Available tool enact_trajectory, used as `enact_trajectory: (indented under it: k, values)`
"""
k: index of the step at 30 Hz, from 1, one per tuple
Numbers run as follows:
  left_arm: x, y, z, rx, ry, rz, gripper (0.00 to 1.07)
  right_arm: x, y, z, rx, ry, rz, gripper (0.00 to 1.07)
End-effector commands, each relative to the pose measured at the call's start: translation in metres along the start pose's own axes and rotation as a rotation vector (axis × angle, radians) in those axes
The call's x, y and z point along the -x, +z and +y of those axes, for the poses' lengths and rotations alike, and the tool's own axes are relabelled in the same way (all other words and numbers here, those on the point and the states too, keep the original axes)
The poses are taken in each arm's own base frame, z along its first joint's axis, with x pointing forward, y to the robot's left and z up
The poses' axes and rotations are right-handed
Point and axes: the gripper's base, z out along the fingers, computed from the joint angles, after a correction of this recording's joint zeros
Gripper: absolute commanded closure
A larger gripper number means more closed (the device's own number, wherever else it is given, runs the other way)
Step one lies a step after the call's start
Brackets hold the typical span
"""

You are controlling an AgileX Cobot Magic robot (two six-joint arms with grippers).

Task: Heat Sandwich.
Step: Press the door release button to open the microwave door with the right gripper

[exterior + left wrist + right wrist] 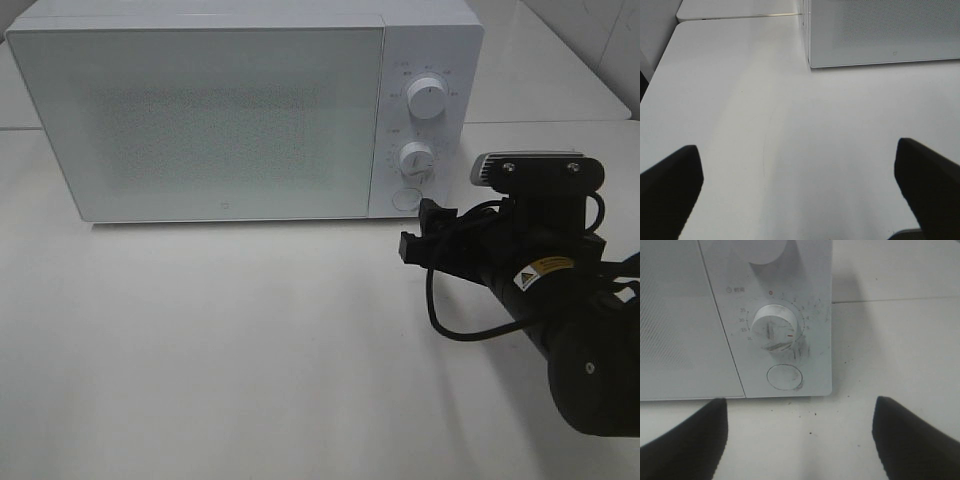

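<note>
Microwave (200,110), white: one.
Rotary knobs on its panel: two, an upper knob (428,97) and a lower knob (416,158).
Round button (405,198) below them: one.
Worktop (250,350) carrying the microwave: one.
Grippers: two, the left gripper (797,150) and the right gripper (800,405), each with two black jaws.
</note>
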Motion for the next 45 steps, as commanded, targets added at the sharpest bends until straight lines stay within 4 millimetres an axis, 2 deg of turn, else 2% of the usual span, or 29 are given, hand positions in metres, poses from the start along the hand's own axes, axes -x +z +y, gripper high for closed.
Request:
enact_trajectory:
  k: [1,2,3,5,7,9,11,14,16,17,20,21,25,26,29,30,31,33,38,45]
  values:
    - [-0.0009,-0.0032,-0.0006,0.001,-0.004,-0.041,0.07,0.0015,0.0005,0.0031,0.013,0.203,0.001,0.31]
    - [-0.0009,-0.0032,-0.0006,0.001,-0.004,-0.041,0.07,0.0015,0.0005,0.0031,0.013,0.203,0.001,0.31]
    - [-0.0009,-0.0032,-0.0006,0.001,-0.004,-0.041,0.07,0.001,0.0005,0.0031,0.012,0.324,0.007,0.31]
    - [-0.0009,-0.0032,-0.0006,0.001,-0.004,-0.041,0.07,0.001,0.0005,0.0031,0.012,0.455,0.007,0.31]
    - [-0.0009,-0.0032,-0.0006,0.001,-0.004,-0.041,0.07,0.001,0.0005,0.0031,0.012,0.507,0.008,0.31]
    - [-0.0009,-0.0032,-0.0006,0.001,-0.004,-0.041,0.07,0.0005,0.0004,0.0032,0.01,0.692,0.014,0.31]
    - [-0.0009,-0.0032,-0.0006,0.001,-0.004,-0.041,0.07,0.0003,0.0004,0.0032,0.008,0.759,0.017,0.31]
    - [-0.0009,-0.0032,-0.0006,0.001,-0.004,-0.041,0.07,-0.0004,0.0004,0.0036,0.007,1.003,0.028,0.32]
    - [-0.0009,-0.0032,-0.0006,0.001,-0.004,-0.041,0.07,-0.0004,0.0004,0.0039,0.009,1.058,0.029,0.32]
    - [-0.0009,-0.0032,-0.0006,0.001,-0.004,-0.041,0.07,-0.0004,0.0004,0.0039,0.007,1.149,0.03,0.34]
    - [-0.0009,-0.0032,-0.0006,0.001,-0.004,-0.041,0.07,-0.0004,0.0004,0.0039,0.005,1.279,0.031,0.38]
    - [-0.0009,-0.0032,-0.0006,0.001,-0.004,-0.041,0.07,-0.0004,0.0004,0.0039,0.005,1.279,0.031,0.38]
    - [-0.0009,-0.0032,-0.0006,0.001,-0.004,-0.041,0.07,-0.0004,0.0004,0.0039,0.004,1.376,0.031,0.53]
    - [-0.0009,-0.0032,-0.0006,0.001,-0.004,-0.041,0.07,-0.0004,0.0004,0.0039,0.004,1.376,0.031,0.53]
    - [-0.0009,-0.0032,-0.0006,0.001,-0.004,-0.041,0.07,-0.0004,0.0004,0.0039,0.004,1.381,0.031,0.76]
    - [-0.0009,-0.0032,-0.0006,0.001,-0.004,-0.041,0.07,-0.0004,0.0004,0.0039,0.004,1.381,0.031,0.76]
    - [-0.0009,-0.0032,-0.0006,0.001,-0.004,-0.041,0.07,-0.0005,0.0004,0.0039,0.003,1.381,0.032,0.93]
    - [-0.0009,-0.0032,-0.0006,0.001,-0.004,-0.041,0.07,-0.0006,0.0004,0.0039,0.003,1.386,0.033,1.07]
    - [-0.0009,-0.0032,-0.0006,0.001,-0.004,-0.041,0.07,-0.004,0.0004,0.0039,-0.025,1.466,0.066,1.07]
    - [-0.0009,-0.0032,-0.0006,0.001,-0.004,-0.041,0.07,-0.0016,0.0063,0.0102,-0.029,1.462,0.093,1.07]
